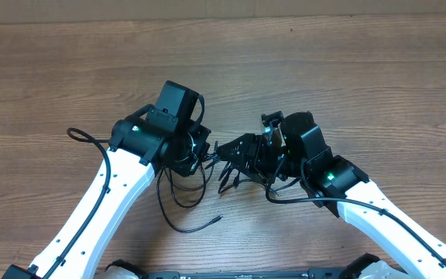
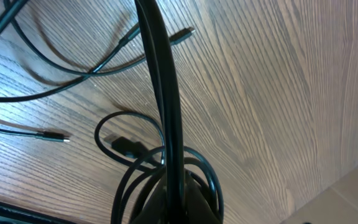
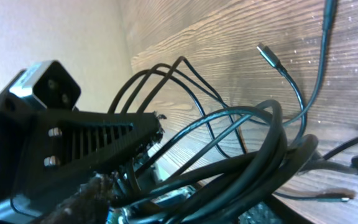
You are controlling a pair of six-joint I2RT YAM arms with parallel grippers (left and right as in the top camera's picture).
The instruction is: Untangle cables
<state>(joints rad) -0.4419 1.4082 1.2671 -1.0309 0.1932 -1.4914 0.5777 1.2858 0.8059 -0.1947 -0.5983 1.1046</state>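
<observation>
Your cables [image 2: 166,93] are thin, glossy black cords snarled into one bundle of overlapping loops. It hangs above the middle of the wood-grain tabletop [image 1: 347,70], between the two arms.

From overhead, the knot's long axis runs left to right from one end effector to the other. Slack loops trail toward the robot's base, and one loose tail [image 1: 207,222] points right.

You can't count the cords through the knot. The left wrist view gives you three free ends: a flat plug [image 2: 182,34], a slim jack tip [image 2: 55,135] and a blocky connector [image 2: 126,146].

Your left end effector [image 1: 204,155] is pressed together, pinching the bundle where the loops gather. Your right end effector [image 1: 224,167] sits against the tangle, and you cannot tell whether it grips any strand.
</observation>
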